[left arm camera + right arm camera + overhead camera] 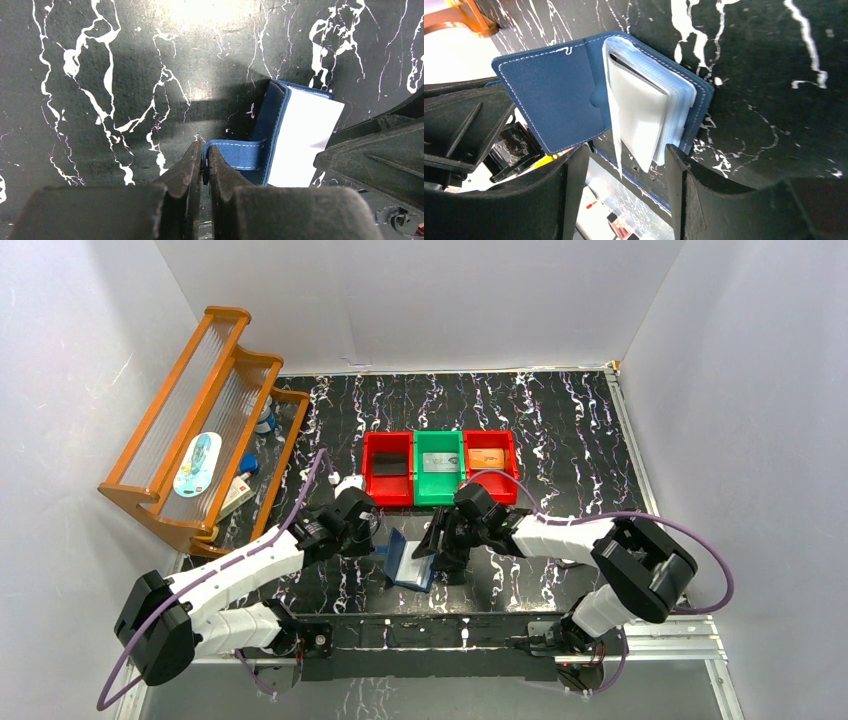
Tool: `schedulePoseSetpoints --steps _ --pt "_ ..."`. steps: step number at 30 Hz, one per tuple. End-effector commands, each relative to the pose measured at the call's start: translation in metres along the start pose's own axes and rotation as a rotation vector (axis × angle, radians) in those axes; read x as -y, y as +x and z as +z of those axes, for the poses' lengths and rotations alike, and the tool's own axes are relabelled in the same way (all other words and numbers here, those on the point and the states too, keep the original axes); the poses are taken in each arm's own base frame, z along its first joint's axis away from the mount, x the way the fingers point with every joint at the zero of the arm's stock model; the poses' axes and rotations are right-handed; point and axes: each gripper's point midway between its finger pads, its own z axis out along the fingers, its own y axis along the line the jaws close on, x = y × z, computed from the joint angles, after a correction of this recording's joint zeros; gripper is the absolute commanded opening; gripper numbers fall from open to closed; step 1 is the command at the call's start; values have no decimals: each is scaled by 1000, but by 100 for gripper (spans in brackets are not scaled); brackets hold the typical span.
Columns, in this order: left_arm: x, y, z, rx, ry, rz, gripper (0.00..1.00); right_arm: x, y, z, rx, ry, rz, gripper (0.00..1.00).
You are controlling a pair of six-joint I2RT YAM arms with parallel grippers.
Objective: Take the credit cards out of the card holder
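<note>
While the left gripper (201,159) clenches the open card holder (408,562) just ahead of it by the strap (240,154), the right gripper (624,160) hangs released astride the clear sleeves (644,110), so a card pull seems about to start, which calls for pinching the dark-edged credit card (635,68) alone

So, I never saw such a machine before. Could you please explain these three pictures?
Two robot arms are bolted to a black marbled table. One picture looks down from above; the other two come from a camera on each wrist. Three small bins and a wooden rack stand farther back. Between the arms is an open blue card holder. The left end effector is shut on its strap. The right end effector is open, its fingers on either side of the plastic sleeves.
</note>
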Motion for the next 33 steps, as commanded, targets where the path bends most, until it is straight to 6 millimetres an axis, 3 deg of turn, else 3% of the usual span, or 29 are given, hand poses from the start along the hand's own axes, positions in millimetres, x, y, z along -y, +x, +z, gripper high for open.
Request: schedulePoseSetpoints --steps 1,11,17,23,33 --pt "-10 7 -1 -11 -20 -2 0 -33 2 2 -16 -70 -44 66" --pt "-14 16 2 -35 -25 -11 0 -27 8 12 -48 -24 -21 67" --pt "-12 17 2 -45 -18 -4 0 -37 3 2 -13 -25 -63 71" --pt "-11 19 2 -54 -12 6 0 -27 0 -7 31 23 -51 73" --pt "-14 26 5 -77 -14 11 0 -26 6 5 -31 9 -39 72"
